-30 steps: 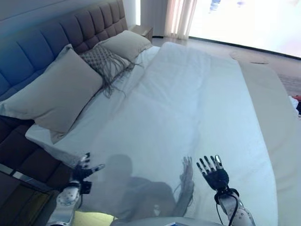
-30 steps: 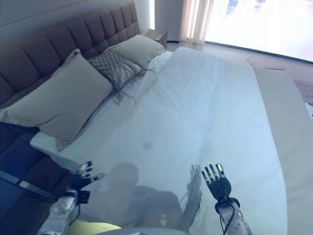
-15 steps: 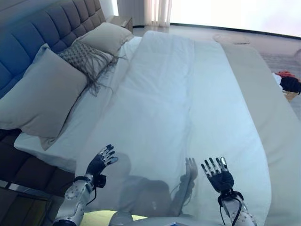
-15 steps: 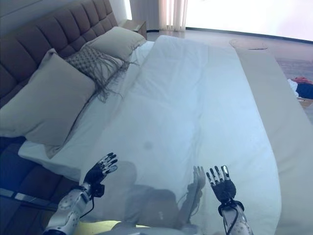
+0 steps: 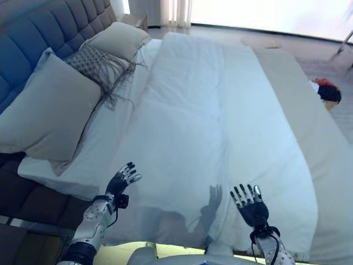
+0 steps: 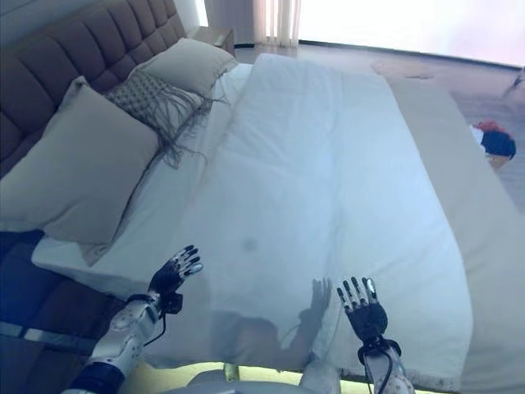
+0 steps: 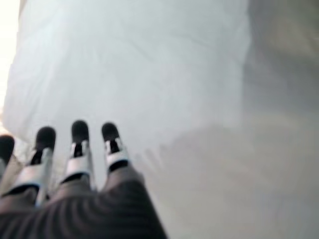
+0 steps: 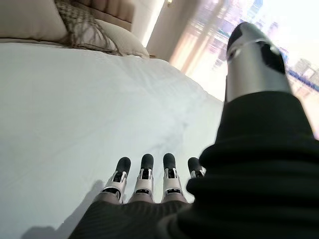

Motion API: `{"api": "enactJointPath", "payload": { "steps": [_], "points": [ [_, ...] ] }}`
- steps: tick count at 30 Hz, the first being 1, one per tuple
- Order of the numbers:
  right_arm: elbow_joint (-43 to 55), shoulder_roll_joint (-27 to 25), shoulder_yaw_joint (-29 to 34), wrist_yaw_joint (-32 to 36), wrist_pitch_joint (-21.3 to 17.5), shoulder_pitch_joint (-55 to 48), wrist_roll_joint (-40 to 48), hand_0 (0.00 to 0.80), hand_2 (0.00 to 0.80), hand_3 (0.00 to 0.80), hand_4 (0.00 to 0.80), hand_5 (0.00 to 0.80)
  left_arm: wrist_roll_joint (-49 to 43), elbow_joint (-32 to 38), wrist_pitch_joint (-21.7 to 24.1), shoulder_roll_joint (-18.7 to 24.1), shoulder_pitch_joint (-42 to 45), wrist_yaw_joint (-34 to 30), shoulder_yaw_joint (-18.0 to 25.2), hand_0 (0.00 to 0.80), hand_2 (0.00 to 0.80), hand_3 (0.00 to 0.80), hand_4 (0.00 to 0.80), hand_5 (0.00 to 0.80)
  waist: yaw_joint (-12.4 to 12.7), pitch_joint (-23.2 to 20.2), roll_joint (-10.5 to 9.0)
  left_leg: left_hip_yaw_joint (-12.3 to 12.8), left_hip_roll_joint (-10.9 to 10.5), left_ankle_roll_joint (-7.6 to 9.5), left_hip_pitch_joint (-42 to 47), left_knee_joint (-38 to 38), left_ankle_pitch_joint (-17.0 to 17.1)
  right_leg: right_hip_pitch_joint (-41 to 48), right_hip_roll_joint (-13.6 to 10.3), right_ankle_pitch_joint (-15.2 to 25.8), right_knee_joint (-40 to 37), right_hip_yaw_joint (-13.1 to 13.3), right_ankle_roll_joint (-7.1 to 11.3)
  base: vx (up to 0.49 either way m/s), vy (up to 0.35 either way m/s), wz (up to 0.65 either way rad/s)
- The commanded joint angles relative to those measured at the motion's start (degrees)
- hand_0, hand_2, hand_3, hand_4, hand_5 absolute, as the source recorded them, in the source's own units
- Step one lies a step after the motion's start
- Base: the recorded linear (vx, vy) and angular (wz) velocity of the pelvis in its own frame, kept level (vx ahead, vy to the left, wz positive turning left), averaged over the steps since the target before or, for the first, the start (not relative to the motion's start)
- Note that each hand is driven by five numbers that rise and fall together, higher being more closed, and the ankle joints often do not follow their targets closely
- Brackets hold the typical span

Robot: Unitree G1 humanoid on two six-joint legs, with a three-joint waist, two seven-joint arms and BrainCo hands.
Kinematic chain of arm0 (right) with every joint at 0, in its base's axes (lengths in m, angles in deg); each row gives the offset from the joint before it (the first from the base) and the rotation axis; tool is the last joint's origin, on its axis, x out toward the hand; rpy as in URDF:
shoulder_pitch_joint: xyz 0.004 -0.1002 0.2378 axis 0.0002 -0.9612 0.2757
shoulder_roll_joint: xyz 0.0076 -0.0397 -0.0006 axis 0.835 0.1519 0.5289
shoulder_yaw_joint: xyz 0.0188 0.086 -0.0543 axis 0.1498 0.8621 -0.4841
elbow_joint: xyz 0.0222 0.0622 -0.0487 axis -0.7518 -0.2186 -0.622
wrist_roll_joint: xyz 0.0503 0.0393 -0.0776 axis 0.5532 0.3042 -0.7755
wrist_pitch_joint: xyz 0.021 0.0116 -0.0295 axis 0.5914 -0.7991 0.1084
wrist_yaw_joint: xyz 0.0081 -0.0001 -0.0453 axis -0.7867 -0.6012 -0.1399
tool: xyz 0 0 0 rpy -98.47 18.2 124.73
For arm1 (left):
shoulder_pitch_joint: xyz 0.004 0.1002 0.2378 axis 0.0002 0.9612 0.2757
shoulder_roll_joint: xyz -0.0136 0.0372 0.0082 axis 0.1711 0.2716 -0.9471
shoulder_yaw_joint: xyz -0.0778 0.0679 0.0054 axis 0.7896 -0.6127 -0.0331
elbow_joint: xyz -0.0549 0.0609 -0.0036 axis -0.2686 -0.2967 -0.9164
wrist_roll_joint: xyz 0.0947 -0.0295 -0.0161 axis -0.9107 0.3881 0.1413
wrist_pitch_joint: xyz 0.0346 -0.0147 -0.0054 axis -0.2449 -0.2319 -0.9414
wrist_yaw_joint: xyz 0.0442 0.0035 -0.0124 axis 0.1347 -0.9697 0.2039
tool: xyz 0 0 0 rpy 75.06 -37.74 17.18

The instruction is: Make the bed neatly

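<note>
Curtains, nightstand, perhaps clothes

We see the white duvet spread nearly flat along the bed (one long crease down its middle), reaching the foot edge; three pillows lean at the headboard edge.

Smooth matt white cloth duvet ahead of both hands, plain matt fabric pillow, woven fringed cushion (rougher weave), tufted upholstered headboard beyond the left hand
</note>
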Motion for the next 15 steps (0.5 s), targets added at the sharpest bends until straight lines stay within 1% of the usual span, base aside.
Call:
{"api": "enactJointPath", "payload": {
  "steps": [1, 2, 3, 4, 5, 6, 7, 8, 10, 11, 12, 13, 14, 15],
  "points": [
    [4.89, -1.56, 1.08, 2.14, -0.86, -0.58, 2.26, 0.000, 0.000, 0.000, 0.000, 0.000, 0.78, 0.14, 3.12, 0.48, -1.37, 1.57, 1.18, 0.000, 0.000, 0.000, 0.000, 0.000, -0.42, -2.30, -0.30, 3.74, -2.99, 2.26, 0.33, 1.74, -1.43, 0.58, 5.95, 9.64, -3.90, -0.09, 0.50, -0.076, -0.108, 0.08],
    [4.65, -1.66, 1.04, 2.93, -0.24, -0.53, 2.36, 0.000, 0.000, 0.000, 0.000, 0.000, 0.48, 0.09, 3.33, 0.46, -1.23, 2.04, 1.32, 0.000, 0.000, 0.000, 0.000, 0.000, -0.36, -2.29, -0.29, 3.96, -2.78, 1.68, 0.18, 1.61, -0.93, 1.58, 6.64, 8.66, -6.38, -0.32, 0.00, -0.088, -0.149, 0.04],
    [4.41, -1.80, 0.89, 3.34, 0.78, -0.33, 2.31, 0.000, 0.000, 0.000, 0.000, 0.000, -0.16, 0.27, 3.62, 0.44, -0.97, 2.78, 1.68, 0.000, 0.000, 0.000, 0.000, 0.000, -0.24, -2.17, -0.19, 4.48, -2.23, 0.72, -0.53, 1.84, -0.34, 2.85, 7.73, 6.84, -9.00, -0.25, -0.94, -0.090, -0.160, 0.12],
    [4.35, -2.05, 0.83, 3.01, 1.29, -0.15, 2.17, 0.000, 0.000, 0.000, 0.000, 0.000, -0.50, 0.50, 3.77, 0.29, -0.78, 3.07, 1.87, 0.000, 0.000, 0.000, 0.000, 0.000, -0.04, -2.01, -0.22, 4.77, -1.86, 0.09, -1.56, 2.42, 0.08, 3.79, 8.22, 6.05, -10.81, -0.28, -1.53, -0.107, -0.159, 0.19],
    [4.44, -2.46, 0.70, 2.55, 1.51, -0.04, 2.21, 0.000, 0.000, 0.000, 0.000, 0.000, -0.72, 1.09, 3.69, 0.11, -0.63, 3.11, 2.05, 0.000, 0.000, 0.000, 0.000, 0.000, 0.37, -1.50, -0.36, 4.46, -1.54, -0.77, -3.86, 4.19, 0.56, 5.01, 8.46, 5.26, -12.52, 0.16, -2.10, -0.131, -0.136, 0.21],
    [4.42, -2.93, 0.43, 1.83, 1.59, 0.19, 2.16, 0.000, 0.000, 0.000, 0.000, 0.000, -0.56, 2.10, 3.26, 0.00, -0.30, 3.47, 2.30, 0.000, 0.000, 0.000, 0.000, 0.000, 1.15, -0.96, -0.34, 3.05, -1.03, -1.97, -6.74, 6.49, 1.80, 5.94, 8.77, 4.58, -14.00, 0.96, -2.71, -0.156, -0.109, 0.35],
    [4.30, -3.32, 0.10, 1.06, 1.52, 0.73, 2.17, 0.000, 0.000, 0.000, 0.000, 0.000, -0.26, 2.92, 2.86, -0.12, 0.22, 3.76, 2.62, 0.000, 0.000, 0.000, 0.000, 0.000, 1.84, -0.59, -0.21, 1.51, -0.42, -2.80, -8.62, 8.07, 3.05, 6.16, 8.98, 4.31, -14.60, 1.48, -3.10, -0.182, -0.076, 0.34],
    [4.14, -3.77, -0.33, 0.51, 1.28, 1.54, 2.50, 0.000, 0.000, 0.000, 0.000, 0.000, -0.21, 3.92, 2.26, -0.24, 0.87, 3.57, 3.24, 0.000, 0.000, 0.000, 0.000, 0.000, 2.36, -0.03, -0.07, 0.61, 0.68, -3.47, -9.92, 9.69, 3.58, 6.22, 8.97, 3.89, -14.65, 1.65, -3.55, -0.183, -0.033, 0.26],
    [3.94, -4.20, -0.97, 0.86, 0.53, 2.80, 3.96, 0.000, 0.000, 0.000, 0.000, 0.000, -1.63, 4.66, 1.48, -0.28, 1.43, 3.24, 3.76, 0.000, 0.000, 0.000, 0.000, 0.000, 2.22, 0.58, -0.14, 0.27, 3.47, -3.77, -9.38, 11.04, 2.01, 5.63, 8.39, 3.42, -14.07, 1.33, -4.34, -0.147, 0.016, -0.06],
    [3.89, -4.12, -1.31, 1.28, 0.38, 3.19, 4.56, 0.000, 0.000, 0.000, 0.000, 0.000, -2.01, 4.18, 1.49, -0.31, 1.48, 3.71, 3.59, 0.000, 0.000, 0.000, 0.000, 0.000, 1.63, 0.64, -0.26, -0.25, 5.24, -4.00, -8.94, 12.18, 1.65, 5.05, 8.03, 3.31, -13.54, 1.78, -4.65, -0.098, 0.097, -0.08],
    [3.94, -4.15, -1.37, 1.45, 0.82, 3.46, 4.87, 0.000, 0.000, 0.000, 0.000, 0.000, -1.35, 3.13, 1.88, -0.38, 1.45, 4.46, 3.40, 0.000, 0.000, 0.000, 0.000, 0.000, 0.56, 0.55, -0.35, -1.06, 7.56, -4.38, -8.05, 13.73, 1.64, 4.13, 7.61, 3.17, -12.61, 2.90, -4.94, -0.077, 0.116, -0.08],
    [3.97, -4.19, -1.35, 1.34, 0.93, 3.53, 5.07, 0.000, 0.000, 0.000, 0.000, 0.000, -1.03, 2.77, 2.01, -0.41, 1.44, 4.60, 3.35, 0.000, 0.000, 0.000, 0.000, 0.000, 0.21, 0.52, -0.33, -1.31, 8.27, -4.55, -7.79, 14.20, 1.65, 3.82, 7.52, 3.09, -12.25, 3.31, -5.03, -0.048, 0.233, -0.26],
    [3.78, -4.31, -1.22, 1.10, 2.09, 3.86, 4.57, 0.000, 0.000, 0.000, 0.000, 0.000, -0.21, 1.65, 2.58, -0.61, 1.33, 5.51, 3.19, 0.000, 0.000, 0.000, 0.000, 0.000, -1.08, 0.18, 0.01, -2.31, 11.06, -4.85, -5.60, 14.49, 2.71, 2.60, 7.29, 2.68, -11.01, 4.88, -5.30, -0.012, 0.303, -0.36],
    [3.67, -4.37, -0.98, 1.09, 2.94, 4.07, 3.92, 0.000, 0.000, 0.000, 0.000, 0.000, 0.07, 1.14, 3.10, -0.73, 1.36, 5.92, 2.98, 0.000, 0.000, 0.000, 0.000, 0.000, -1.91, -0.13, 0.54, -2.86, 12.71, -5.08, -3.72, 13.82, 3.73, 1.73, 7.29, 2.35, -10.10, 5.94, -5.37, 0.020, 0.449, -0.41]
  ]
}}
